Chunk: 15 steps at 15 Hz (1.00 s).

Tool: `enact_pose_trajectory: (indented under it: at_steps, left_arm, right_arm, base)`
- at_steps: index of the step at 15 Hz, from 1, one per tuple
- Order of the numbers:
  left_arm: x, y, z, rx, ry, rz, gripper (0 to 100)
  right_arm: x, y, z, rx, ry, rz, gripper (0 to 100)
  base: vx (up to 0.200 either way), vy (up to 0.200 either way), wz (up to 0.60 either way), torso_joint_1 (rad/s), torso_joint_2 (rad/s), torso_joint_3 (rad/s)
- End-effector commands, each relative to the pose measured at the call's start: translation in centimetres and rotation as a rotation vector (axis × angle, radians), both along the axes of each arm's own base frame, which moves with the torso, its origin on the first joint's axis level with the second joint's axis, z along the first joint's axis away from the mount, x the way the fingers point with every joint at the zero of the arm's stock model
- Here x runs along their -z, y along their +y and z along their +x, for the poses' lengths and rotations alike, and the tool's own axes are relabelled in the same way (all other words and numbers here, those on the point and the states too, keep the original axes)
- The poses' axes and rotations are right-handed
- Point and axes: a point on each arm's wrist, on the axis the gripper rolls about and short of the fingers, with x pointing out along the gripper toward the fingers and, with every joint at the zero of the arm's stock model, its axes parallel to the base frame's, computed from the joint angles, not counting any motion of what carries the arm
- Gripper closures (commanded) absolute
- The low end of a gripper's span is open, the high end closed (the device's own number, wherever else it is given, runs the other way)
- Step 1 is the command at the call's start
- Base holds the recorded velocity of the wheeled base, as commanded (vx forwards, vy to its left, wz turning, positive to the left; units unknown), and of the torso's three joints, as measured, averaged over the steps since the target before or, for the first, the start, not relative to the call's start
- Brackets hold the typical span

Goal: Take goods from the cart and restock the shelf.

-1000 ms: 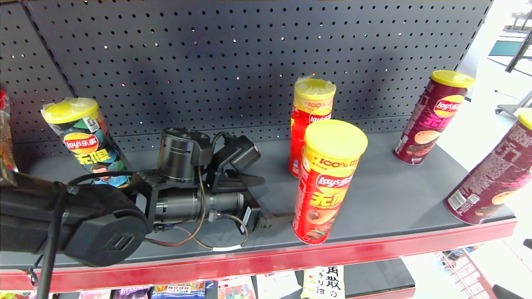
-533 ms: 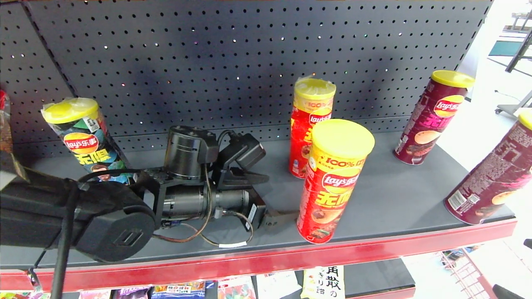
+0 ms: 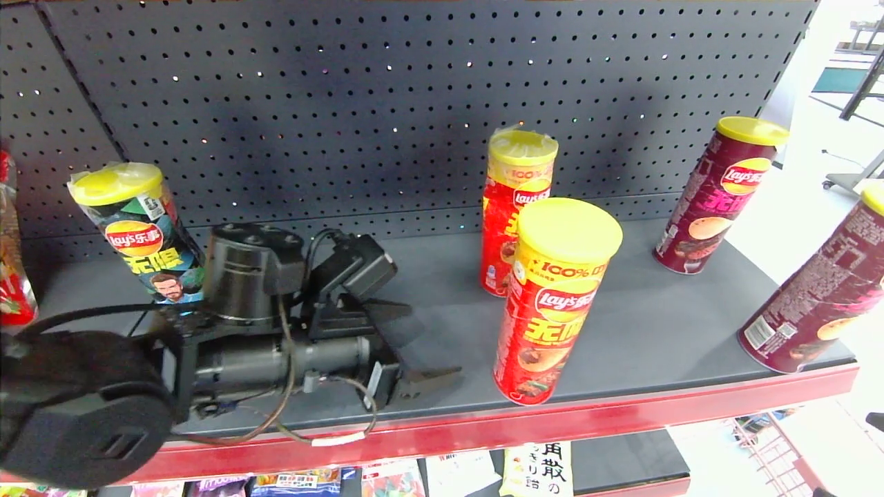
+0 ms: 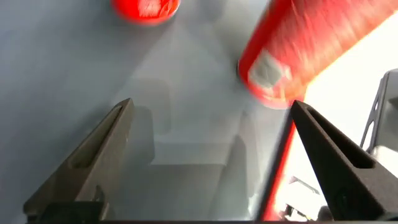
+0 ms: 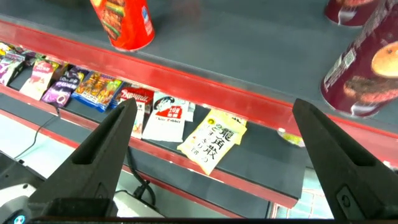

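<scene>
The front red can stands upright on the grey shelf, right of centre in the head view and close to the red front edge. A second red can stands just behind it. The left gripper lies low over the shelf at lower centre-left, apart from the front can, with its jaws spread wide and nothing between them. The left wrist view shows the same gap and the can's base beyond it. A green can stands at the far left, and two maroon cans stand at the right. The right gripper is also spread and empty, out in front of the shelf edge above snack packets on the lower shelf.
</scene>
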Motion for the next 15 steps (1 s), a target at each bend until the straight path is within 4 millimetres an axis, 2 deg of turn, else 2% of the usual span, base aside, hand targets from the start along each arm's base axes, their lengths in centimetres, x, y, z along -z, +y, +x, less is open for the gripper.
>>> enact_pose_trajectory:
  at_steps: [1, 3, 5, 7, 9, 11, 15]
  left_arm:
    - [-1.0, 6.4, -6.0, -0.154, -0.056, -0.001, 0]
    - [-0.7, 9.7, -9.8, -0.309, -0.106, 0.022, 0]
    - [-0.8, 11.9, -13.1, -0.44, -0.131, 0.064, 0]
    - [-0.8, 13.5, -15.3, -0.552, -0.152, 0.065, 0]
    - [-0.6, 14.5, -16.7, -0.626, -0.179, 0.066, 0]
    - [-0.8, 14.8, -17.7, -0.576, -0.206, 0.027, 0]
    - [-0.6, 15.4, -18.7, -0.564, -0.267, 0.087, 0]
  right_arm:
    - [1.2, -0.6, -1.0, 0.065, -0.032, -0.001, 0]
    - [1.7, -1.0, -1.5, 0.197, -0.035, -0.022, 0]
    - [1.8, -1.4, -1.8, 0.312, -0.06, -0.033, 0]
    - [1.8, -1.5, -2.0, 0.361, -0.074, -0.048, 0]
    - [2.3, -1.6, -2.1, 0.364, -0.063, -0.084, 0]
    - [2.6, -1.5, -2.1, 0.368, -0.039, -0.103, 0]
    - [2.6, -1.5, -2.0, 0.369, -0.03, -0.112, 0]
  base:
    - [0.0, 0.0, 0.0, 0.0, 0.0, 0.0]
    - [0.0, 0.0, 0.0, 0.0, 0.0, 0.0]
    - [0.0, 0.0, 0.0, 0.0, 0.0, 0.0]
    - [0.0, 0.0, 0.0, 0.0, 0.0, 0.0]
    - [0.0, 0.0, 0.0, 0.0, 0.0, 0.0]
    - [0.0, 0.0, 0.0, 0.0, 0.0, 0.0]
    - [0.0, 0.0, 0.0, 0.0, 0.0, 0.0]
